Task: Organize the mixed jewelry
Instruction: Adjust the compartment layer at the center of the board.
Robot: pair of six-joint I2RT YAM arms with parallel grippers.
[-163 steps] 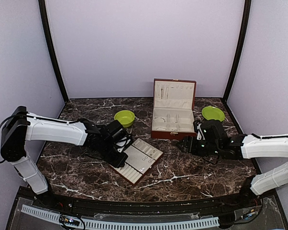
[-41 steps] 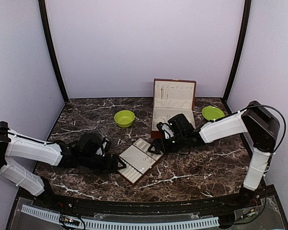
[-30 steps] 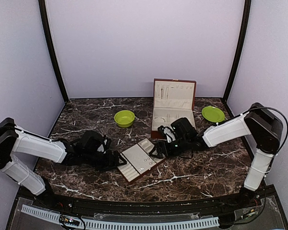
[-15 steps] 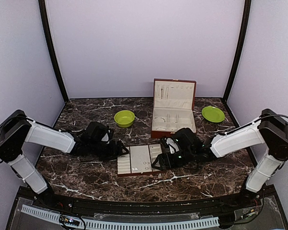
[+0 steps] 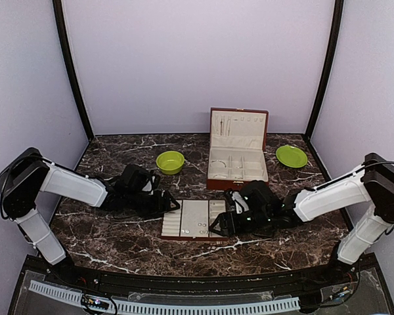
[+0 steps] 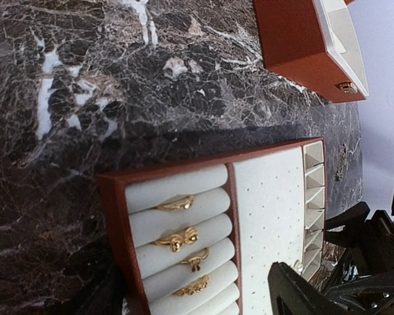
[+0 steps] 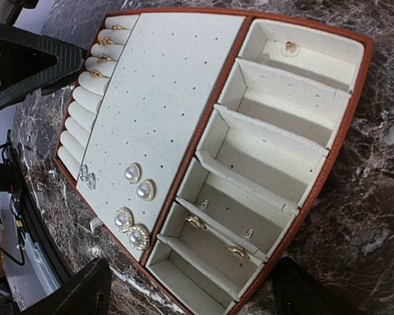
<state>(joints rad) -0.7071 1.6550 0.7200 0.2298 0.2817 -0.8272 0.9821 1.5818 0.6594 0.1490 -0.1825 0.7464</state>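
Note:
The mixed jewelry lies in a red-brown, cream-lined tray (image 5: 187, 216) at the table's middle front. Gold rings (image 6: 177, 239) sit in its rolls at the left end. Pearl studs (image 7: 138, 184) are pinned on the dotted panel. Small gold pieces (image 7: 197, 223) lie in the end compartments. My left gripper (image 5: 169, 205) is open at the tray's left end, one finger outside the end wall, the other finger (image 6: 295, 295) over the ring rolls. My right gripper (image 5: 218, 225) is open, its jaws spread wider than the compartment end (image 7: 354, 98), with marble showing between one finger (image 7: 85, 289) and the tray.
An open red-brown jewelry box (image 5: 233, 186) stands behind the tray, lid up, and its corner (image 6: 302, 46) shows in the left wrist view. A lime-green bowl (image 5: 170, 161) sits back left of it and a green plate (image 5: 291, 155) back right. Walls enclose the marble table.
The tray has turned from slanted to square with the table's front edge and slid slightly nearer. Both grippers have moved along with it, staying at its two ends, jaws now open wider.

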